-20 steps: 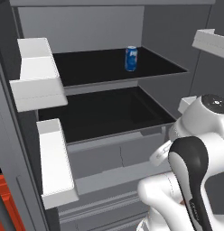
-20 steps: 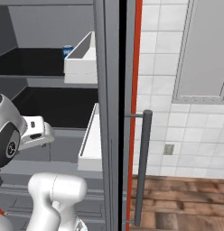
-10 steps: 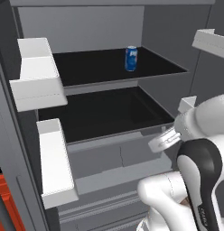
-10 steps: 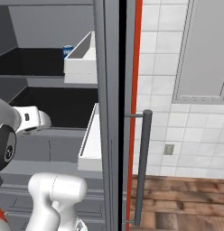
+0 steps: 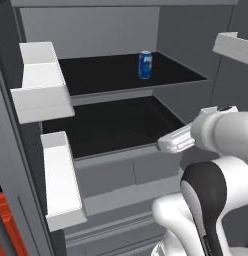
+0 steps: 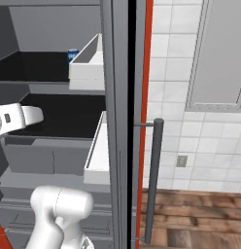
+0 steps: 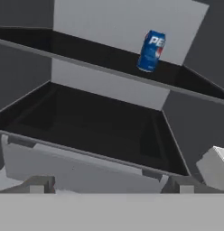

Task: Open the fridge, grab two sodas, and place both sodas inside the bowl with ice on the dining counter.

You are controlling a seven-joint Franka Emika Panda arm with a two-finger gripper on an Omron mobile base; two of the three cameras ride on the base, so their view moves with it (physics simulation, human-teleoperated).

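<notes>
The fridge (image 5: 111, 35) stands open, with black shelves and white door bins. One soda, a blue can with white markings (image 5: 145, 65), stands upright toward the front of the upper shelf (image 5: 96, 75); it also shows as the can (image 7: 151, 50) and, partly behind a door bin, as the can (image 6: 72, 54). My gripper (image 7: 109, 186) is open and holds nothing. It sits at the front of the lower shelf (image 7: 95, 126), below and in front of the can. My hand (image 5: 176, 141) points left into the fridge. The bowl with ice and the dining counter are out of view.
White door bins (image 5: 43, 82) on the left door jut toward the shelves. The right door's edge (image 6: 120, 121) and its bar handle (image 6: 154, 180) stand right of my arm, with a bin (image 6: 88, 65) on it. Grey drawers (image 5: 121, 172) lie under the lower shelf. White wall tiles (image 6: 171, 58) sit beyond.
My hand has risen and reached a little further in toward the lower shelf's front. The can has not moved and the jaws have stayed open.
</notes>
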